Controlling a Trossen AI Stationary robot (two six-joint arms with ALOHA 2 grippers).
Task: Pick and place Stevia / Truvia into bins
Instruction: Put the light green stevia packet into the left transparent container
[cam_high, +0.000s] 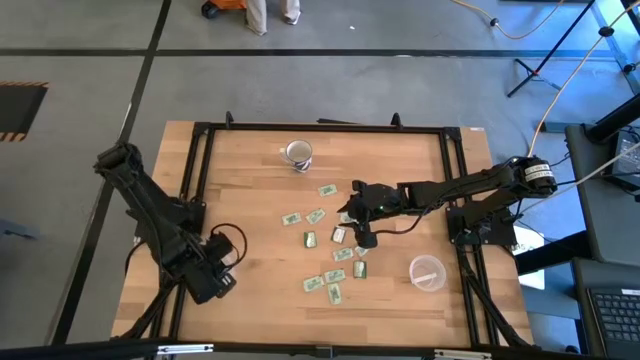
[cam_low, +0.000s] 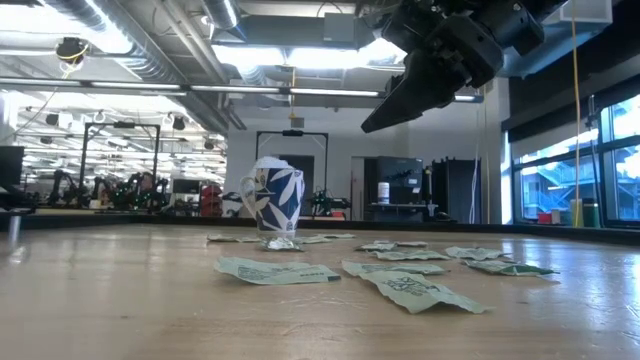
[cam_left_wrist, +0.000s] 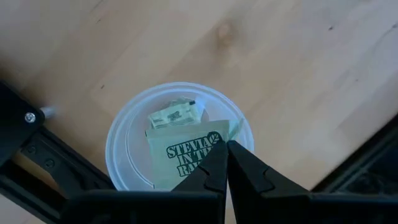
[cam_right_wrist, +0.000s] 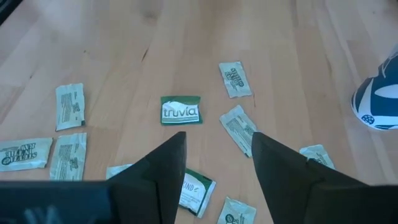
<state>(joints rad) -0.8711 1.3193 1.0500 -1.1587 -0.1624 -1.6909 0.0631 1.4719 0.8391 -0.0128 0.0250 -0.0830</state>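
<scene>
Green-and-white Stevia and Truvia packets (cam_high: 330, 250) lie flat and scattered on the table's middle. My right gripper (cam_right_wrist: 217, 149) hovers open above them, well clear of the table in the low view (cam_low: 378, 120); a dark green Truvia packet (cam_right_wrist: 181, 111) lies just beyond its fingertips. My left gripper (cam_left_wrist: 226, 148), at the table's near left (cam_high: 215, 275), is shut on a Stevia packet (cam_left_wrist: 180, 158) over a clear cup (cam_left_wrist: 118, 140). One small packet (cam_left_wrist: 176, 114) lies inside that cup. The second clear cup (cam_high: 428, 272) stands near right. My left gripper pinches the Stevia packet between its two fingertips, at the packet's edge near one corner (cam_left_wrist: 217, 138). The fingers come from above, pointing down. The packet sits over the mouth of the clear cup; whether it rests on the cup's bottom, I cannot tell.
A white mug with a blue leaf pattern (cam_high: 298, 153) stands near the far edge, beyond the packets (cam_low: 272, 200). A black metal frame (cam_high: 190, 180) runs around the table's edges. Bare wood lies between the left cup and the packets.
</scene>
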